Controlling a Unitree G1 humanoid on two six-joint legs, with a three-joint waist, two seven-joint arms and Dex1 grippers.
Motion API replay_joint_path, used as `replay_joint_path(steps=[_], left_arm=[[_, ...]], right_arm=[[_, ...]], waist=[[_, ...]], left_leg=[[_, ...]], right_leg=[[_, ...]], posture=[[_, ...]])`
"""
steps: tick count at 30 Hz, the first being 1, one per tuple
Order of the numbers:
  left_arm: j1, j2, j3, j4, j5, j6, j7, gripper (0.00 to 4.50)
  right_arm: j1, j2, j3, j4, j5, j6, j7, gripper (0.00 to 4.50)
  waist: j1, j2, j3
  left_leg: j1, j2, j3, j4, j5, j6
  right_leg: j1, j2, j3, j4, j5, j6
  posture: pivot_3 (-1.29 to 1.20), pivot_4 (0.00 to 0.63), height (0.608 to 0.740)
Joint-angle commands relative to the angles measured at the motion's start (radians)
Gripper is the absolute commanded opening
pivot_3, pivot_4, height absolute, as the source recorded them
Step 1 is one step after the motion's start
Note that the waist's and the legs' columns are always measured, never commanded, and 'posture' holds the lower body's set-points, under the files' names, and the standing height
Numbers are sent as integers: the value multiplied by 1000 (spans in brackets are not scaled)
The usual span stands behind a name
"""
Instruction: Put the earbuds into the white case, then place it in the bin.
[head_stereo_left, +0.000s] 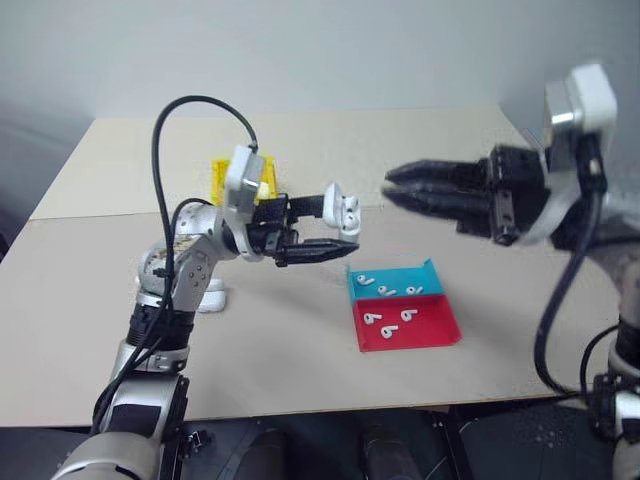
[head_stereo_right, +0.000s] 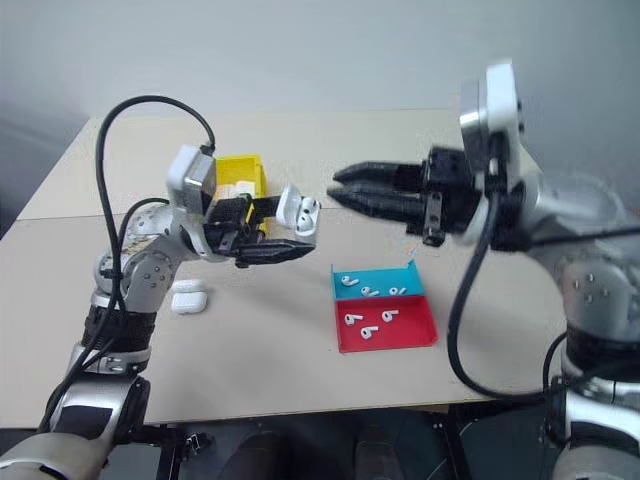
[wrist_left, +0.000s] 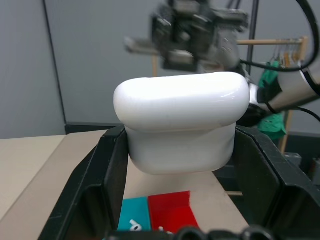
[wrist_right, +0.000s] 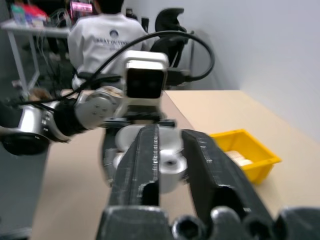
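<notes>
Wide tan table (head_stereo_left: 300, 370) underneath, keeping everything within both arms' reach. Yellow bin (head_stereo_right: 243, 176) parked at the back, clear of the work until the case needs dropping in. Red and blue tray (head_stereo_right: 385, 310) near the front, corralling loose earbuds (head_stereo_right: 366, 329). Left gripper (head_stereo_right: 290, 235) clamped on the white case (head_stereo_right: 298, 212), raised in mid-air, lid end up and open toward the partner. Right gripper (head_stereo_right: 340, 187) level, just beside the case, fingers nearly together; nothing held.
</notes>
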Motion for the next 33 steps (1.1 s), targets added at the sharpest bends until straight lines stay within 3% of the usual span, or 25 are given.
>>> replay_joint_path(steps=[1,12,19,29,33], left_arm=[[4,-7,-15,-16,14,-24,-17,2828],[2,-6,-17,-2,56,-50,-28,2828],[12,-2,8,-19,53,-64,-6,2828],[37,2,39,-52,33,-52,38,2828],[46,0,55,-66,29,-53,76,2828]], right_arm=[[-109,15,112,123,-148,-118,144,60],[-410,191,354,360,-448,-369,438,60],[-420,133,402,343,-487,-479,648,60],[-363,47,372,323,-479,-515,650,60],[-289,48,287,275,-449,-458,541,60]], waist=[[-1,0,0],[1,0,0],[6,0,0],[-1,0,0],[3,0,0]], left_leg=[[0,0,0,0,0,0],[-3,0,-1,0,0,0],[-3,-1,-2,0,0,0],[-3,0,-1,0,0,0],[-3,0,-1,1,0,0]], right_leg=[[0,0,0,0,0,0],[-3,0,-1,4,0,0],[-3,-1,-2,4,0,0],[-3,0,-1,6,0,0],[-3,-1,-1,5,0,0]], posture=[[0,150,740],[0,150,740],[0,150,740],[0,150,740],[0,150,740]])
